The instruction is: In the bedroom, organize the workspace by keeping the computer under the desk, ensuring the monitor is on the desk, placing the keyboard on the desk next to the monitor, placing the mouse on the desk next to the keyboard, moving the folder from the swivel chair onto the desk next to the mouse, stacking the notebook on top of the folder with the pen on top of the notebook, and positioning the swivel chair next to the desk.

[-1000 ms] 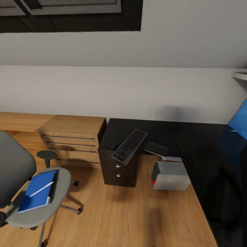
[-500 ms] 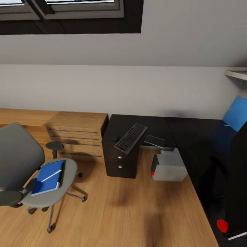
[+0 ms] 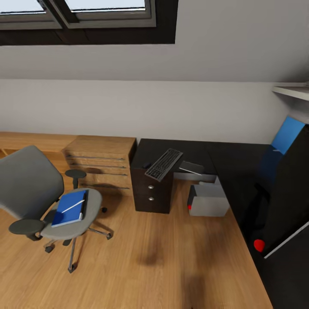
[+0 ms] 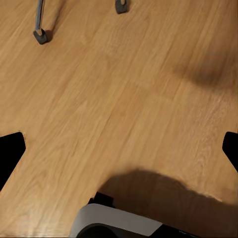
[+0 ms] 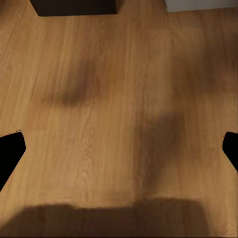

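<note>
A grey swivel chair [image 3: 31, 183] stands on the wooden floor at the left. On its seat lies a blue notebook [image 3: 68, 209] with a white pen [image 3: 74, 206] on top and a dark edge showing beneath it. The black L-shaped desk [image 3: 231, 161] runs along the wall and down the right. A black keyboard [image 3: 163, 164] overhangs the desk's front edge, with a small dark mouse [image 3: 147, 165] beside it. The grey computer [image 3: 209, 200] sits on the floor under the desk. A black monitor [image 3: 286, 136] stands at the right, with a blue panel behind it. My left gripper [image 4: 119, 148] and right gripper [image 5: 119, 148] hang open over bare floor.
A wooden dresser [image 3: 103, 165] stands between chair and desk. The desk's dark drawer unit [image 3: 152, 193] sits under the keyboard. A flat dark item [image 3: 192, 168] lies on the desk. A shelf [image 3: 292, 91] juts out at the right. The chair's feet [image 4: 42, 35] are near my left gripper.
The whole head view has pulled back and tilted up, bringing the window and more floor into sight. The chair, keyboard and computer have kept their places.
</note>
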Available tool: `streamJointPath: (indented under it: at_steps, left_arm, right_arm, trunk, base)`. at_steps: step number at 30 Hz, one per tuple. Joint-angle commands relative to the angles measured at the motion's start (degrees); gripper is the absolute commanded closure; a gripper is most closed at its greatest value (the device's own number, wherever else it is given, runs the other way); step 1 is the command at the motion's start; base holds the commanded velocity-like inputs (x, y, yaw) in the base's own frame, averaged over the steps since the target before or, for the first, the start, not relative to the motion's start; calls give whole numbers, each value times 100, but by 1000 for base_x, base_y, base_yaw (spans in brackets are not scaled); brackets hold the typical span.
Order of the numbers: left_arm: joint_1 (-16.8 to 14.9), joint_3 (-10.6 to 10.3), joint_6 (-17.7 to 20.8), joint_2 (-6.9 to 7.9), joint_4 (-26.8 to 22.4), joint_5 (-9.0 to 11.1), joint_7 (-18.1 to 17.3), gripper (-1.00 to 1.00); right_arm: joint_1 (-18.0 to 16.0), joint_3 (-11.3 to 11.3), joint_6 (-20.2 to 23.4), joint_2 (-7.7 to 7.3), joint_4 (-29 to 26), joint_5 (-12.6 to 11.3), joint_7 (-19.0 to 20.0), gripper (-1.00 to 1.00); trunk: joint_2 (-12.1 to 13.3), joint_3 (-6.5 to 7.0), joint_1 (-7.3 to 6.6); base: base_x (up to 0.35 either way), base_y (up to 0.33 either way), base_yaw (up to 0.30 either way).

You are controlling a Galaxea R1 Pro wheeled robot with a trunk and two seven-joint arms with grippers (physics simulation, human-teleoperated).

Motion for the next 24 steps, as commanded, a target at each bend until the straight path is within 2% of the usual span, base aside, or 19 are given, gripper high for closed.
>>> streamJointPath:
  at_steps: [1,10,24]
  left_arm:
    - [-4,11,-13,-2,5,55,-51,-100]
    - [-4,11,-14,-8,4,55,-51,-100]
    - [-4,11,-13,-9,4,55,-54,-100]
  right_arm:
    - [-5,38,-19,2,8,-60,20,-100]
    - [-5,38,-15,5,8,-60,20,-100]
    - [-5,40,-14,-1,8,-60,20,-100]
  trunk:
    - [-9,-8,-2]
    - [-9,4,-2]
    - [-9,5,-2]
  base:
    - [-326,2,-78]
    - [-279,1,-164]
    - [-21,0,-16]
